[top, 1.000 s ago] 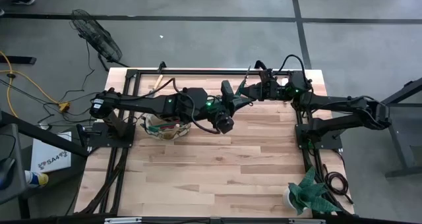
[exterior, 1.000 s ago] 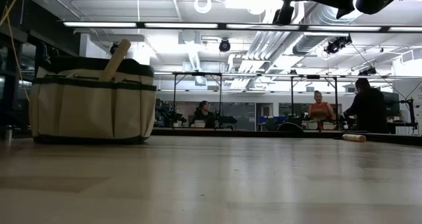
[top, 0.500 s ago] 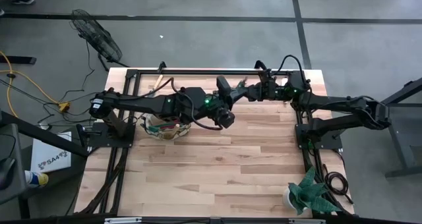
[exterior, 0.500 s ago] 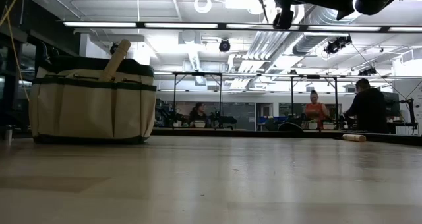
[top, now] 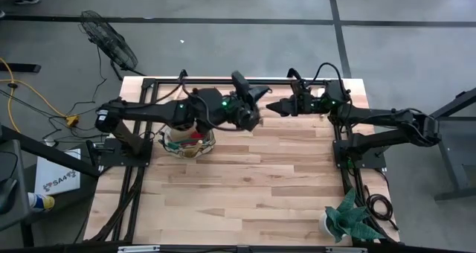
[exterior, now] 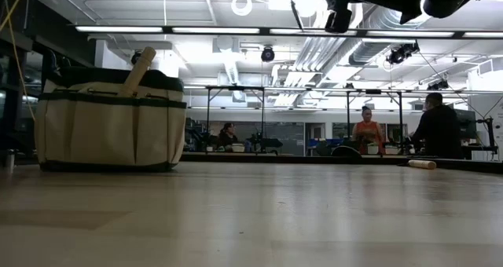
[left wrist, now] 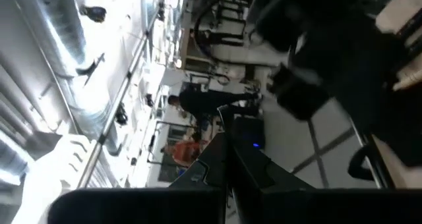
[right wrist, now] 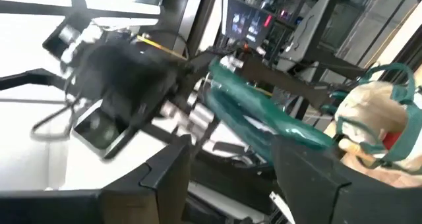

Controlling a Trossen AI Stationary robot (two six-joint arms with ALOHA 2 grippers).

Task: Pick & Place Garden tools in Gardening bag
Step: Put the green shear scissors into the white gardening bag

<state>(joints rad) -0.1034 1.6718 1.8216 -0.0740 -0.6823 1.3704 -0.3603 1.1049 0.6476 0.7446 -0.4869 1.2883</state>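
The beige gardening bag (top: 188, 140) with green trim stands at the table's left, a wooden handle (exterior: 141, 67) sticking out of it. High above the table's far middle, my left gripper (top: 256, 104) is shut on the green-handled pruning shears (right wrist: 264, 112). My right gripper (top: 273, 106) faces it from the right, open. Its two fingers (right wrist: 165, 178) stand apart on either side of the green handles, and I see no touch. In the left wrist view the shut fingers (left wrist: 231, 178) point level out into the room, and the shears do not show there. My left gripper has the shears by their metal end (right wrist: 198, 115), opposite the green handles; blur hides the exact place of contact. The handles (right wrist: 283, 128) stick out level toward my right gripper. The shears hang clear of the table.
A green spiky plant in a white pot (top: 348, 217) stands at the near right corner. A short wooden piece (exterior: 422, 164) lies far off on the table. Black frame rails (top: 223, 80) run along the far edge and both sides. People stand in the room beyond.
My left gripper has swung toward the table's left and far edge, turning as it went, and has drawn away from my right gripper, which has stayed near the far middle.
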